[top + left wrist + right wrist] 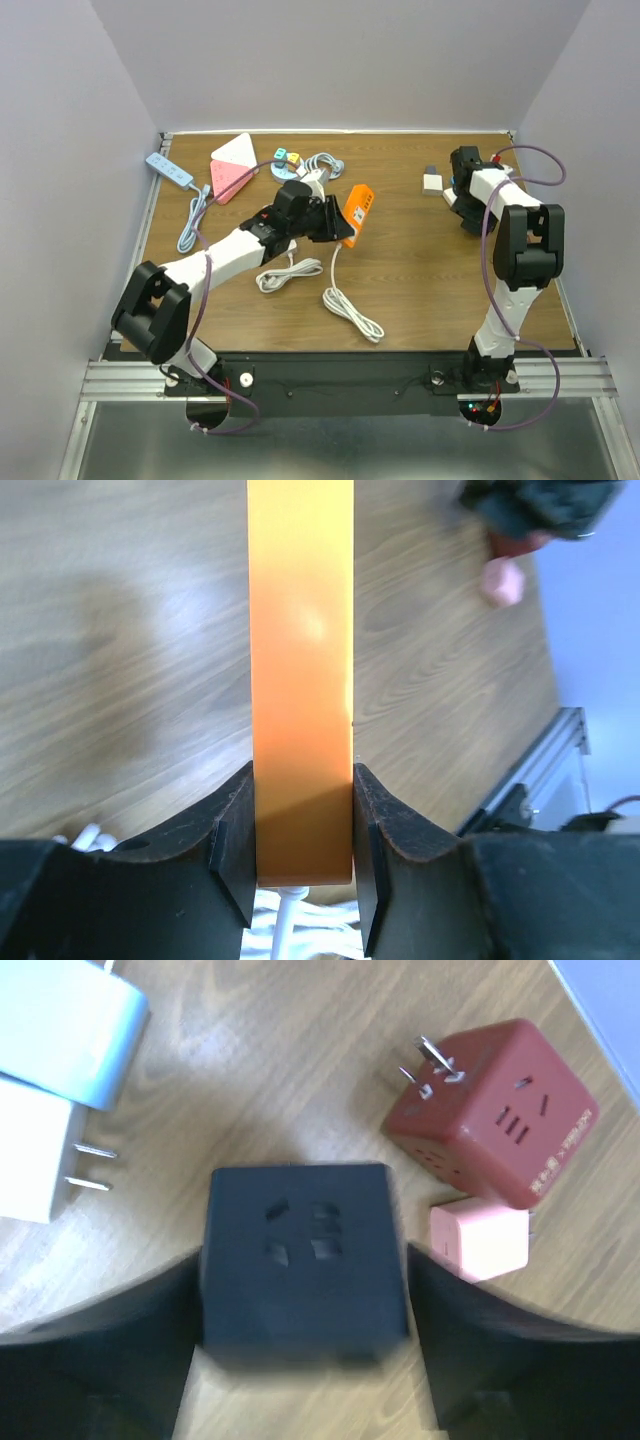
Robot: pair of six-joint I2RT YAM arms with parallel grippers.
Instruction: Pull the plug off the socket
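Observation:
My left gripper is shut on the near end of an orange power strip and holds it above the wooden table. In the left wrist view both fingers press the strip's sides, the gripper's midpoint lies on it, and its white cable leaves below. My right gripper is at the far right. It stands open around a black cube socket: the left finger touches it and the right finger stands a little apart. That view is blurred.
A red cube socket, a pink plug and two white adapters lie close around the black cube. A blue strip, a pink and white triangular socket and coiled white cables lie on the left half.

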